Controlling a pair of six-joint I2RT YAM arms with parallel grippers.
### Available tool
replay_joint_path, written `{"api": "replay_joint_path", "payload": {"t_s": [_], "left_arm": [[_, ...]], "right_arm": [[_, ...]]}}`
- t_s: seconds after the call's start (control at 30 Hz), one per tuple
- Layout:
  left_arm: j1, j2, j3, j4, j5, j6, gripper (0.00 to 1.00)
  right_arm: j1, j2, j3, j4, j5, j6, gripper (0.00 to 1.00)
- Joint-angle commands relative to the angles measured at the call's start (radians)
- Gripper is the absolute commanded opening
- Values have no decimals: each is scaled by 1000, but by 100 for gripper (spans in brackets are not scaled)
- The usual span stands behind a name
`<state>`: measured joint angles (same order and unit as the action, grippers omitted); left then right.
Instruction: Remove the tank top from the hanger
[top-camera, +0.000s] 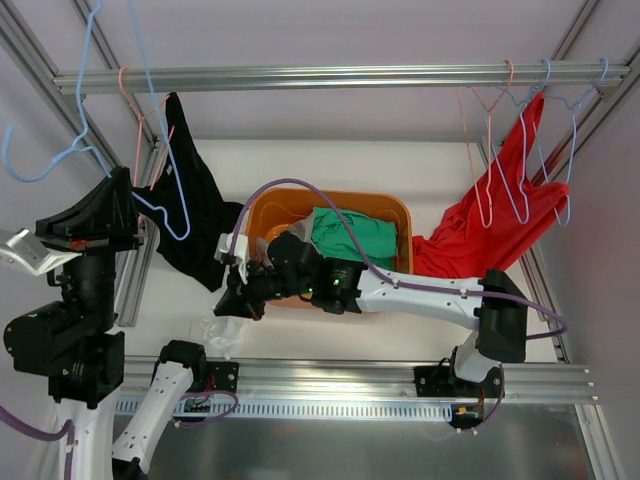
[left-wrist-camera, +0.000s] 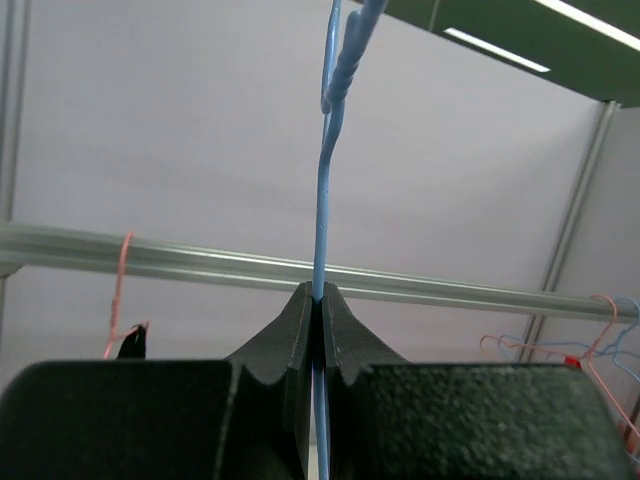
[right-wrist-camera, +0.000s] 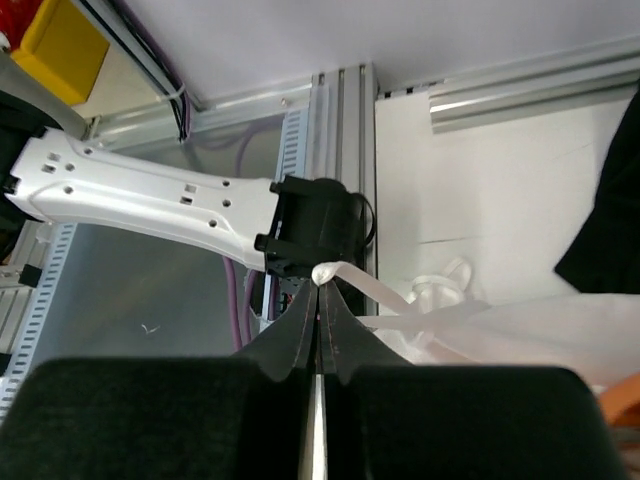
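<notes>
My left gripper is shut on the wire of a blue hanger, held up at the left. In the left wrist view the blue hanger runs straight up out of the closed left gripper. No cloth shows on it. The white tank top stretches from my right gripper toward the orange bin. My right gripper reaches left across the table and is shut on a strap of the tank top, pinched at the right gripper's tips.
An orange bin holding a green garment stands mid-table behind the right arm. A black garment hangs at the left and a red one at the right, with spare hangers on the overhead rail.
</notes>
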<state>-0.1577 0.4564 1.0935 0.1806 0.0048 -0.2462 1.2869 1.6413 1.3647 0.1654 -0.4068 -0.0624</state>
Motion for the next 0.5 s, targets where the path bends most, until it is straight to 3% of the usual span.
{"api": "replay_joint_path", "payload": {"t_s": [0.0,0.03,0.17,0.2,0.23,0.27,0.3,0.4,0.47], "left_arm": [[-5,7,89,-243,-164,10,0],[-3,14,136,-382,-178,8,0],[-5,30,189,-609,-152,22,0],[-5,40,201,-650,-138,25,0],[-5,47,224,-690,-114,27,0],[-3,57,235,-754,-100,27,0],[-5,64,244,-786,-89,24,0],[-5,103,298,-929,-58,10,0],[-5,143,362,-1025,-36,-1,0]], "right_arm": [[31,50,48,39,78,-26,0],[37,64,45,28,107,-28,0],[49,117,17,26,129,-22,0],[52,123,14,26,123,-19,5],[61,130,10,26,112,-20,13],[66,126,7,23,117,-19,46],[69,118,-1,25,128,-17,63],[69,51,-29,3,154,-34,84],[68,-27,-55,-39,210,-53,89]]}}
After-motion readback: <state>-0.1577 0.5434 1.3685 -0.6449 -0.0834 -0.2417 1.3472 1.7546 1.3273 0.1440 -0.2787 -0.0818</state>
